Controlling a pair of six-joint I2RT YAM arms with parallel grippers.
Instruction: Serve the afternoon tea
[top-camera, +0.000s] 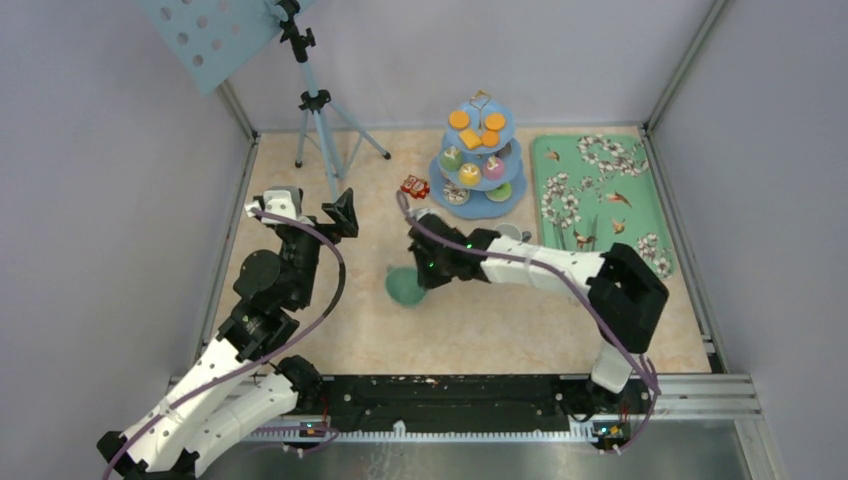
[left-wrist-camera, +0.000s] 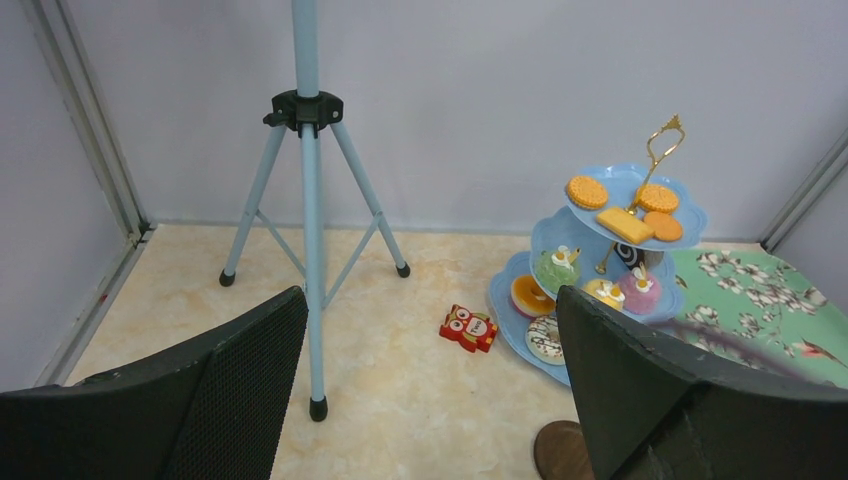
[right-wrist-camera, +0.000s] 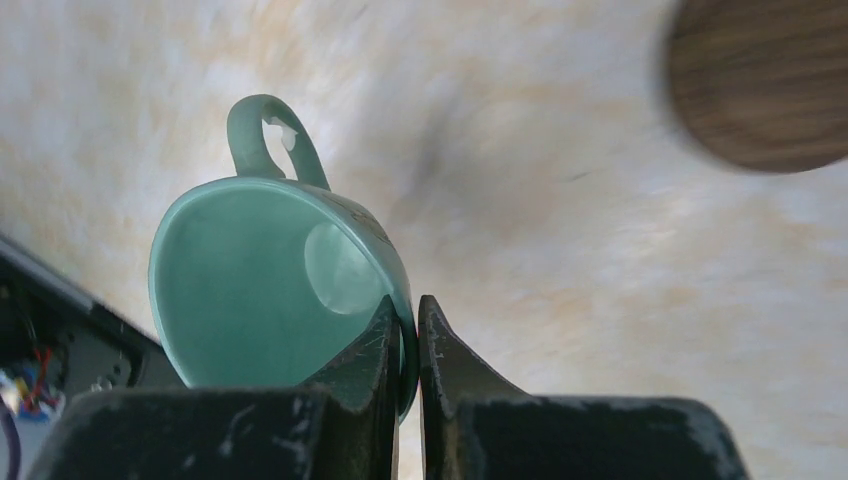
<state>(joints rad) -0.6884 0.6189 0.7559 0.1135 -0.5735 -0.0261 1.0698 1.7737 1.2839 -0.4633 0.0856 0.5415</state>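
R gripper (right-wrist-camera: 405, 312) is clamped on the rim of the teal cup (right-wrist-camera: 250, 290) — pinching the wall, handle at 12 o'clock in the wrist view. A brown coaster (right-wrist-camera: 765, 85) lies apart, at 2 o'clock from the cup. Top view: cup sits mid-table, w/ the three-tier stand (top-camera: 480, 212) at 1 o'clock from it, carrying biscuits (top-camera: 475, 130) and cupcakes (top-camera: 470, 172). L gripper (left-wrist-camera: 430, 330) hangs w/ jaws spread wide, holding nothing — it faces the tripod.

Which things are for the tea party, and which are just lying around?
For the tea: teal cup, brown coaster, blue three-tier stand, orange biscuits, cupcakes.
Just lying about: flowery green tray, red owl toy, blue tripod.
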